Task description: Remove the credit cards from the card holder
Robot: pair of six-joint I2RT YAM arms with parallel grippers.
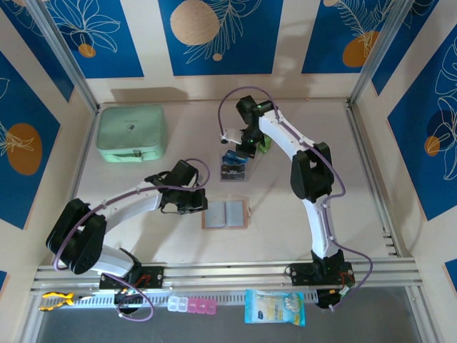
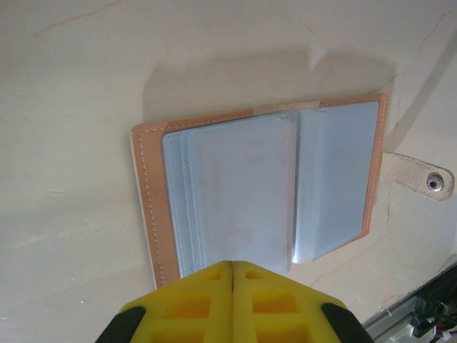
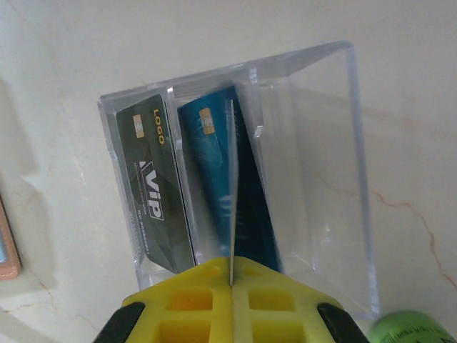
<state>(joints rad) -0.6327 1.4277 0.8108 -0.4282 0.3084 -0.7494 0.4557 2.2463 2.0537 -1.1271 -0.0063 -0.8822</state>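
Observation:
The card holder lies open and flat on the table, tan-pink outside with grey-blue pocket panels and a snap tab at its right. My left gripper is shut with its yellow tips at the holder's near edge, and nothing shows between them. In the top view the left gripper sits just left of the holder. My right gripper is shut on a thin pale credit card, seen edge-on above a clear plastic box. A dark VIP card and a blue card stand in that box.
A mint-green zip pouch lies at the back left. A green object sits beside the clear box. On the front rail are a yellow tool, pink pill boxes and a blue packet.

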